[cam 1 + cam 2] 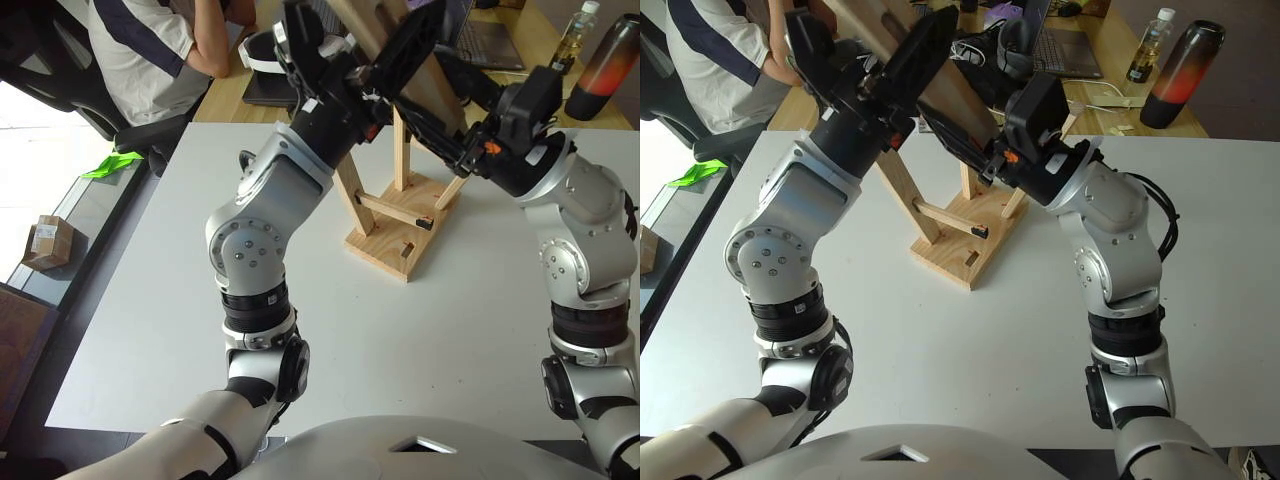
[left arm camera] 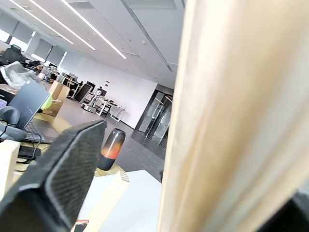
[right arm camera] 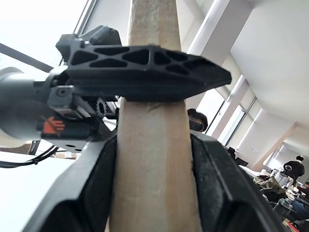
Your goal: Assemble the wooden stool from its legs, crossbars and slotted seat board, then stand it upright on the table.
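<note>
The slotted seat board (image 1: 960,255) lies flat on the white table (image 1: 970,360). Legs (image 1: 902,185) stick up from it, joined by a crossbar (image 1: 950,217). Above it a long wooden piece (image 1: 940,95) slants through the air. My right gripper (image 1: 967,137) is shut on its lower end, which shows between the pads in the right wrist view (image 3: 154,164). My left gripper (image 1: 870,35) stands open around the upper part; one finger (image 3: 145,72) lies across the wood and the other finger (image 2: 58,183) stays apart from it.
Behind the table stand a dark cylinder (image 1: 1180,62), a bottle (image 1: 1150,45) and a laptop (image 1: 1065,50). A person sits at the far left corner. The near half of the table is bare.
</note>
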Controlling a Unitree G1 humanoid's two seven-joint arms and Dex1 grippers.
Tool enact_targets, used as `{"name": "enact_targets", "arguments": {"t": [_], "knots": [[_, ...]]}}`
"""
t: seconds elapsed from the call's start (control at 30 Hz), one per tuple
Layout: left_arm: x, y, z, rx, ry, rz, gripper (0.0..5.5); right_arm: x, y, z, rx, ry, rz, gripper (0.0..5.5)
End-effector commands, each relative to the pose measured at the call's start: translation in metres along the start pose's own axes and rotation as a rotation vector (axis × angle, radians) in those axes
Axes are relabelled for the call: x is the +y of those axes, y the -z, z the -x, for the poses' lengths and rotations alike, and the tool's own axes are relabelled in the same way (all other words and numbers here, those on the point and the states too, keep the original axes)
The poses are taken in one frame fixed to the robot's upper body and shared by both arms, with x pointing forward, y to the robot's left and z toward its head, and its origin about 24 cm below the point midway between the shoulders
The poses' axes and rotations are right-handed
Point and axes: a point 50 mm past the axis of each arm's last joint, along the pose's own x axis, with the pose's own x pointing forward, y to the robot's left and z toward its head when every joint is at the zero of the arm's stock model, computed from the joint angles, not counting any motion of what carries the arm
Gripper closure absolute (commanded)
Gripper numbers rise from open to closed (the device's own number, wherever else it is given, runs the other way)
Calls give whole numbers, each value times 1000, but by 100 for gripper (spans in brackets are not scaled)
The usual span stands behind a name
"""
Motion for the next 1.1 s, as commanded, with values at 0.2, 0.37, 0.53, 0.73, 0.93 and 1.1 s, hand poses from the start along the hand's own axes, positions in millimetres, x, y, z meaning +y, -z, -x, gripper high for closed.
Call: {"name": "enact_targets", "arguments": {"t": [0.2, 0.37, 0.53, 0.73, 0.93, 1.1], "knots": [[2, -1, 2, -6, -32, -39, 335, 3, 6, 2, 45, 38, -20, 346], [3, -1, 2, -9, -42, -29, 407, 2, 13, 4, 91, 66, -37, 346], [4, 1, 2, 4, -44, -22, 446, 0, 15, 4, 93, 84, -47, 346], [5, 3, 4, 25, -46, -21, 447, 0, 16, 5, 100, 84, -70, 287], [23, -47, -6, -40, -47, -185, 447, -10, 30, 35, 343, -113, -146, 166], [23, -80, -28, 255, 224, -478, 447, -64, -34, 33, 154, -170, -415, 82]]}}
